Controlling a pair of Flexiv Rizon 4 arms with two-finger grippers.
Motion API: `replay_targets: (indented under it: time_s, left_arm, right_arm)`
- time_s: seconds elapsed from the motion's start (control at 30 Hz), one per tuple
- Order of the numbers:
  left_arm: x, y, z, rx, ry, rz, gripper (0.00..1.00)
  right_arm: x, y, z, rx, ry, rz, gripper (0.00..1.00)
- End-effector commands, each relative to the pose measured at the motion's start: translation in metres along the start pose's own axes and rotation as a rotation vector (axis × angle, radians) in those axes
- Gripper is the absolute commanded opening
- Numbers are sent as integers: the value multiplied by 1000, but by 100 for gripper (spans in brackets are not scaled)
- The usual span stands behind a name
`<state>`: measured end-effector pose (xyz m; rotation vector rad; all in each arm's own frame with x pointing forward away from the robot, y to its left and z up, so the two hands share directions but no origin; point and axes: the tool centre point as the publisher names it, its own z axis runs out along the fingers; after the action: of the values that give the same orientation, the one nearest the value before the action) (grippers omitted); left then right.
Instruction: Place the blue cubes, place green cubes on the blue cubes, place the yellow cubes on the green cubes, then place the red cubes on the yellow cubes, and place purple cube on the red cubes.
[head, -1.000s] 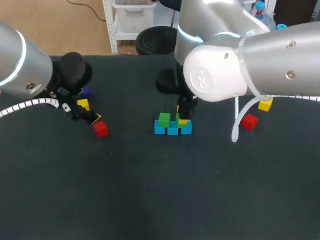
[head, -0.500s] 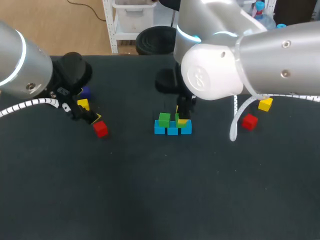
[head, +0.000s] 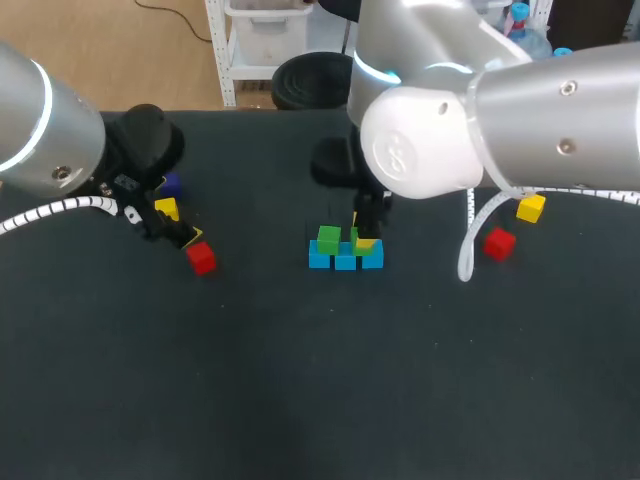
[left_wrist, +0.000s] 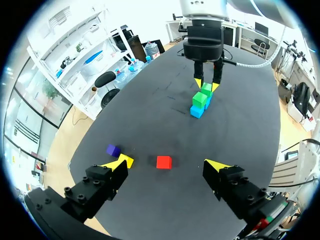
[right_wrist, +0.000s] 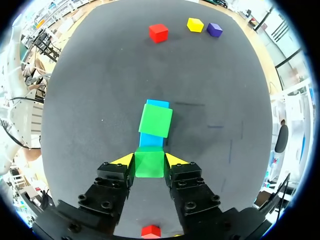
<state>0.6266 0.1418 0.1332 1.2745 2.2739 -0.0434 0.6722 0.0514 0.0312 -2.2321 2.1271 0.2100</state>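
Laying the green layer is the step in hand: our right pincer (right_wrist: 149, 161) is clenched on the second green cube (right_wrist: 149, 166), both yellow tips pressed to its sides, right over the near end of the row of blue cubes (head: 345, 260) at the middle of the tabletop (head: 320, 400). The first green cube (right_wrist: 155, 120) sits on the far end of that row, slightly askew. We cannot tell whether the held cube rests fully on the blue beneath or hangs just above it. Our left pincer (left_wrist: 167, 164) hangs released, fingers wide, above a red cube (left_wrist: 163, 162), with a purple cube (left_wrist: 113, 150) beside it and a yellow cube (head: 167, 208) nearby. Another red cube (head: 498, 243) and another yellow cube (head: 531, 208) lie off to the right. Next, we judge, the held cube should be squared beside its green neighbour, set down and let go; then the yellow cubes come.
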Motion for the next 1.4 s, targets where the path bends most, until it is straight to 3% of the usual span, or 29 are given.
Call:
replay_targets:
  time_s: [0.03, 0.07, 0.13, 0.17, 0.7, 1.4]
  left_arm:
    - [1, 1, 0, 3, -3, 2, 100]
    - [1, 1, 0, 3, -3, 2, 100]
    - [1, 1, 0, 3, -3, 2, 100]
    - [1, 1, 0, 3, -3, 2, 100]
    - [1, 1, 0, 3, -3, 2, 100]
    - [1, 1, 0, 3, -3, 2, 100]
  right_arm:
    - [1, -1, 1, -2, -2, 0, 0]
    - [1, -1, 1, -3, -3, -1, 4]
    - [0, -1, 2, -5, -2, -1, 42]
    - [0, -1, 2, -7, -1, -2, 100]
    - [-3, 1, -3, 5, -42, 8, 100]
    - [-9, 9, -29, 110, -94, 15, 100]
